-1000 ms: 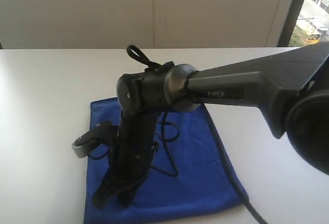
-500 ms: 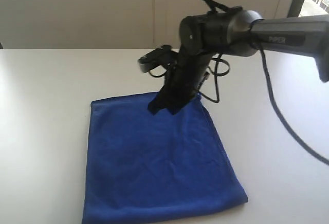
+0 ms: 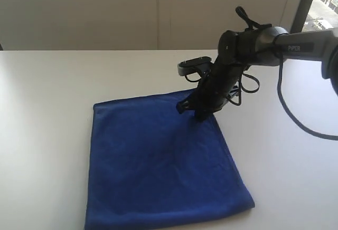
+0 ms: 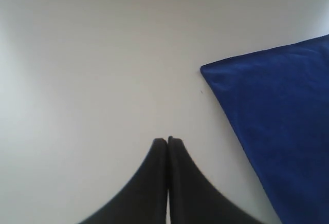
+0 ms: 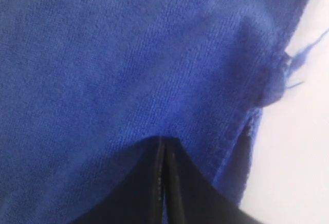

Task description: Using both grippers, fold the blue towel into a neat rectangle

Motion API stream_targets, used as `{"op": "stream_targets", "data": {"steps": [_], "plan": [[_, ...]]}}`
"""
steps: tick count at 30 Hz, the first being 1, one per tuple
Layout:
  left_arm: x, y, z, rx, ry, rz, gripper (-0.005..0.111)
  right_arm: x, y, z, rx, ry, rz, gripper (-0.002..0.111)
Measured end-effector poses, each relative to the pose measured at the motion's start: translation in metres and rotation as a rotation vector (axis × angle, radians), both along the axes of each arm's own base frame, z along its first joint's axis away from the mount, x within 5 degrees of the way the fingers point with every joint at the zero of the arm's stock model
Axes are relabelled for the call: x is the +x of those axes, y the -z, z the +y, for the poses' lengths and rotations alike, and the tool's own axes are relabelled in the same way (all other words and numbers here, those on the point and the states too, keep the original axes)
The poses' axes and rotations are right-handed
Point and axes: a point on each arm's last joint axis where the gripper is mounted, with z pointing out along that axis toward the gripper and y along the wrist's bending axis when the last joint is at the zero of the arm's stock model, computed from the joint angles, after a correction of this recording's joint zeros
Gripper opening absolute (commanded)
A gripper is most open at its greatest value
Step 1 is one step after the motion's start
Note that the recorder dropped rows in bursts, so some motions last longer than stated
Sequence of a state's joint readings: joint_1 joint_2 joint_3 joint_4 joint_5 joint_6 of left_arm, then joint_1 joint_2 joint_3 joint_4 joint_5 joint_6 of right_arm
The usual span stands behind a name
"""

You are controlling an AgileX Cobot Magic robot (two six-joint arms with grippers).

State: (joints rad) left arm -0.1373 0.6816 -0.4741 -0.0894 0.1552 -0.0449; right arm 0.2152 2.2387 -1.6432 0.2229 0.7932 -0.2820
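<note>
The blue towel lies flat on the white table, folded to a near-square shape. My right gripper points down at the towel's far right corner, tips on or just above the cloth. In the right wrist view the jaws of the right gripper are pressed together over the blue towel, near its edge and a frayed corner; no cloth shows between them. My left gripper is shut over bare table, apart from a corner of the blue towel. It is out of the exterior view.
The right arm reaches in from the right, its black cable hanging down to the table. A pale wall closes off the table's far edge, with a window at the far right.
The right arm has swung from the towel's front left part, up and back, then down to the far right corner. The towel lies as before.
</note>
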Motion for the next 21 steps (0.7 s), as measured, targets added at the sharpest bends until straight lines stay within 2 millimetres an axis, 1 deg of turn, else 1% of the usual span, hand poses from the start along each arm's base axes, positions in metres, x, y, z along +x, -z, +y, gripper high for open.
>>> {"op": "stream_targets", "data": {"steps": [6, 12, 21], "plan": [[0.0, 0.0, 0.0, 0.01, 0.005, -0.004, 0.0, 0.004, 0.001, -0.007, -0.071, 0.127, -0.008, 0.0], [0.0, 0.0, 0.0, 0.019, 0.01, -0.005, 0.0, 0.006, 0.001, -0.017, -0.169, 0.141, -0.036, 0.0], [0.0, 0.0, 0.0, 0.019, 0.01, -0.005, 0.0, 0.008, 0.001, -0.031, -0.178, 0.209, -0.022, 0.0]]}}
